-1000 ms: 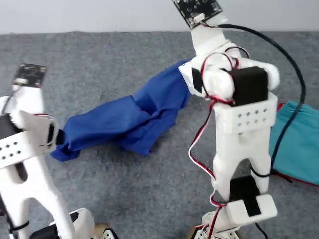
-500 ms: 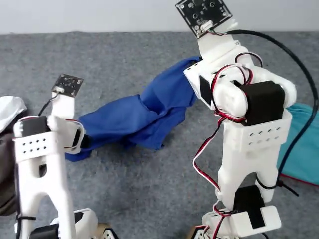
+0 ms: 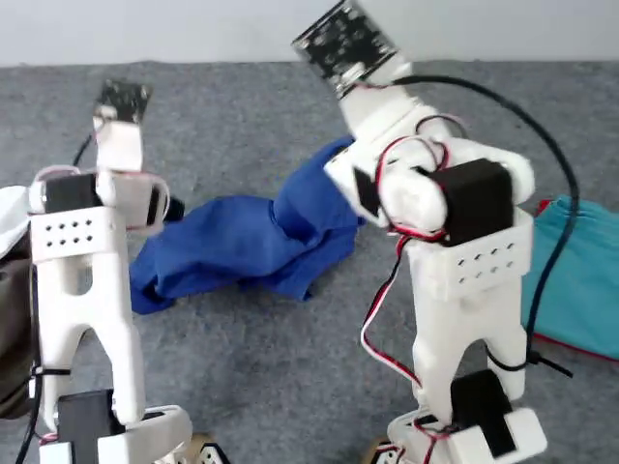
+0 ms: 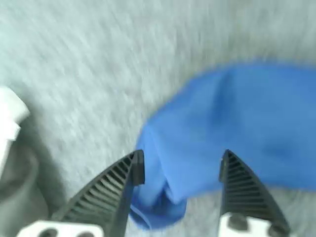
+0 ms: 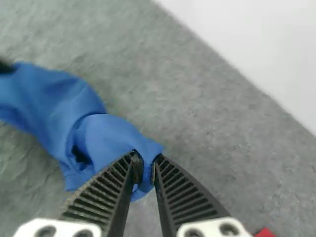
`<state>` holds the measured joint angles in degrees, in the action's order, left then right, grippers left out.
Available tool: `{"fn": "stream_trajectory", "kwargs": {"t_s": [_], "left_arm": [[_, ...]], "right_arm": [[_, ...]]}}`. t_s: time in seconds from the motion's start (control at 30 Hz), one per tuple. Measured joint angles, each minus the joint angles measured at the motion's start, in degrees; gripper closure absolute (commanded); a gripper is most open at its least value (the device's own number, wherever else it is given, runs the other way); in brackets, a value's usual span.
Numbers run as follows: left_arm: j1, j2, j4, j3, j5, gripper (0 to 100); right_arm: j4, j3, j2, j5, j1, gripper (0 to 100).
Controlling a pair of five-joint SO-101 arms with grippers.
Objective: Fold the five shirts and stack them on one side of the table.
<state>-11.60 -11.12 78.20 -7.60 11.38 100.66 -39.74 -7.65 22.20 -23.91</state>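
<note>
A blue shirt (image 3: 242, 246) lies crumpled in a long band across the middle of the grey table. My right gripper (image 5: 146, 165) is shut on a bunched fold at the shirt's right end (image 5: 106, 143), held well above the table. In the high view the right arm covers that grip. My left gripper (image 4: 182, 158) hangs open over the shirt's left end (image 4: 237, 123), its fingers (image 4: 123, 182) straddling the cloth without pinching it. The left arm (image 3: 77, 232) stands at the left, beside the shirt's left tip.
A teal shirt (image 3: 580, 280) with a red edge under it lies flat at the table's right side. White and dark clothes (image 3: 10, 222) are heaped at the left edge. Bare grey table (image 3: 242, 116) stretches behind the shirt, up to a white wall.
The left gripper has opened wider above the shirt's left end; that end now rests on the table. The right arm has swung left, still holding the shirt.
</note>
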Motion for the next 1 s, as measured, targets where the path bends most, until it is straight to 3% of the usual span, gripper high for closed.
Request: {"fn": "stream_trajectory", "kwargs": {"t_s": [0.37,0.57,0.83,1.0], "left_arm": [[12.3,2.8,-1.9,4.2,-4.6,75],[16.5,12.7,-6.7,4.2,-11.3,75],[21.1,25.5,-12.3,4.2,-13.8,76],[20.3,29.0,-9.8,4.4,-13.5,94]], "right_arm": [[0.0,25.1,-13.2,0.0,-7.5,98.9],[0.0,30.6,-20.0,0.0,-7.6,98.9],[0.0,35.6,-25.9,0.0,-7.6,98.9],[0.0,35.6,-26.4,0.0,-7.6,98.9]]}}
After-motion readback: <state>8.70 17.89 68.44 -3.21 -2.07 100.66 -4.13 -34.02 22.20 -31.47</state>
